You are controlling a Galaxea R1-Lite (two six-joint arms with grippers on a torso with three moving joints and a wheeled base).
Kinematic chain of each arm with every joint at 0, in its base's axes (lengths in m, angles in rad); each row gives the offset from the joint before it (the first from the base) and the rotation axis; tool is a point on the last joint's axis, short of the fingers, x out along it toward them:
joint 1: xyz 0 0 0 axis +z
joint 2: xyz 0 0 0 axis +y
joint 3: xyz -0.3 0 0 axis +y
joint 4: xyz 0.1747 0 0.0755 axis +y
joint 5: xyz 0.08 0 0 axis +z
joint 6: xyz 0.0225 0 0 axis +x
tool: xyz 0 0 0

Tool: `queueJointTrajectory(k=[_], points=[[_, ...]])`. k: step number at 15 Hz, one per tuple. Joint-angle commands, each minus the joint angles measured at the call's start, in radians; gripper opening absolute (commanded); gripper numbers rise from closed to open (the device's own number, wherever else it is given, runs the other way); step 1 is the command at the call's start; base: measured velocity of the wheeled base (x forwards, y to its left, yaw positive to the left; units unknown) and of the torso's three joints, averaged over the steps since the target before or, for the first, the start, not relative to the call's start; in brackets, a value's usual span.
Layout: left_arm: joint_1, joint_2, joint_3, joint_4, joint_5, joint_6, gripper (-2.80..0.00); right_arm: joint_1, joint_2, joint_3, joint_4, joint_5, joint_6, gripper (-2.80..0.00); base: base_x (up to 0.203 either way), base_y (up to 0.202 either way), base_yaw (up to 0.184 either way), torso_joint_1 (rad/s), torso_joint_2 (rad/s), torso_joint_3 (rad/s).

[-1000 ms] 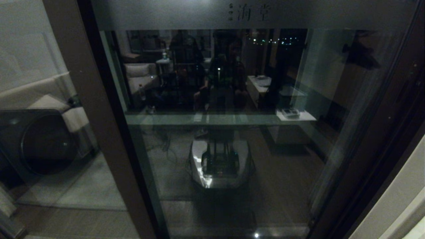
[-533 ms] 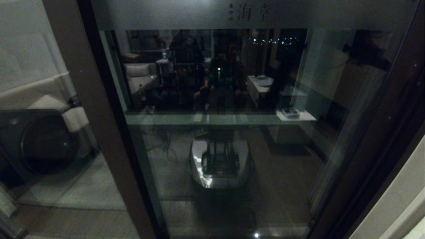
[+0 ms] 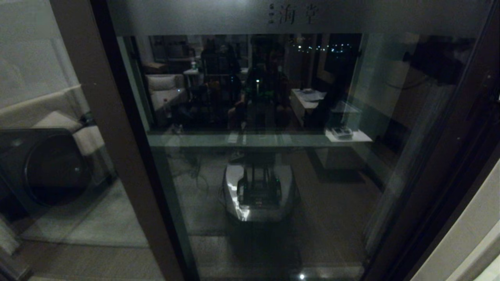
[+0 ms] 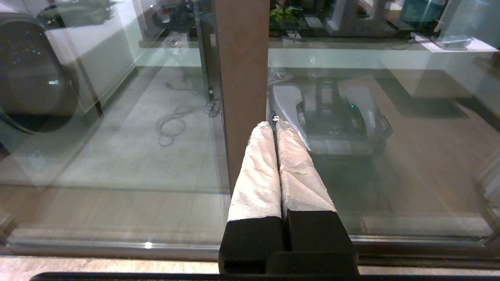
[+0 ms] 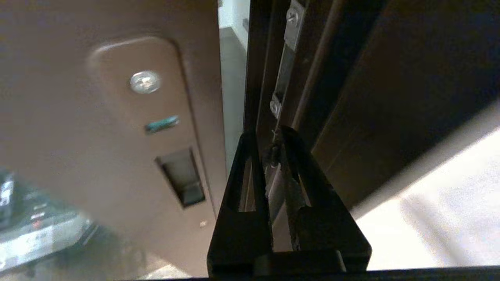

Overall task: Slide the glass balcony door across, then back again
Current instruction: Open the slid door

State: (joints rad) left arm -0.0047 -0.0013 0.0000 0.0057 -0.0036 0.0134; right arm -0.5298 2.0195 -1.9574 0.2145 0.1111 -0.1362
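Observation:
The glass balcony door (image 3: pixel 336 195) fills the head view; its frosted top band carries Chinese characters (image 3: pixel 293 18), and neither gripper shows there. In the left wrist view my left gripper (image 4: pixel 273 124) is shut and empty, its white-wrapped tips just before the door's brown left stile (image 4: pixel 242 78). In the right wrist view the door's other stile (image 5: pixel 117 117) shows its recessed slot handle (image 5: pixel 181 177). A narrow gap (image 5: pixel 233 97) separates it from the dark jamb (image 5: pixel 351 97). My right gripper (image 5: pixel 274 137), black fingers slightly apart with nothing between them, points at the jamb beside that gap.
A dark round-fronted washing machine (image 3: pixel 47 168) stands behind the glass at the left. The glass mirrors my own base (image 3: pixel 258 191) and the room. A metal strike plate (image 5: pixel 289 50) sits on the jamb. A pale wall (image 3: pixel 465 238) borders the right. The floor track (image 4: pixel 117 244) runs below.
The door's left stile keeps its place. Only the dark reflection at the glass's upper right shifts and spreads a little.

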Motion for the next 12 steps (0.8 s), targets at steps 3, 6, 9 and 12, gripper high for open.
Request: queueJointTrajectory(k=[3,6,9,12], points=[[0.0,0.0,0.0,0.0,-0.001,0.0,-2.8,0.013,0.049,-0.001,-0.03,0.0,-0.001,-2.8,0.0,0.0,0.0,0.0,0.0,0.0],[0.0,0.0,0.0,0.0,-0.001,0.0,-2.8,0.019,0.064,-0.001,-0.058,0.004,0.001,-2.8,0.0,0.0,0.0,0.0,0.0,0.0],[0.0,0.0,0.0,0.0,-0.001,0.0,-2.8,0.03,0.064,-0.001,-0.06,0.042,0.022,-2.8,0.0,0.0,0.0,0.0,0.0,0.0],[0.0,0.0,0.0,0.0,-0.001,0.0,-2.8,0.032,0.062,-0.001,-0.06,0.09,0.044,-2.8,0.0,0.0,0.0,0.0,0.0,0.0]])
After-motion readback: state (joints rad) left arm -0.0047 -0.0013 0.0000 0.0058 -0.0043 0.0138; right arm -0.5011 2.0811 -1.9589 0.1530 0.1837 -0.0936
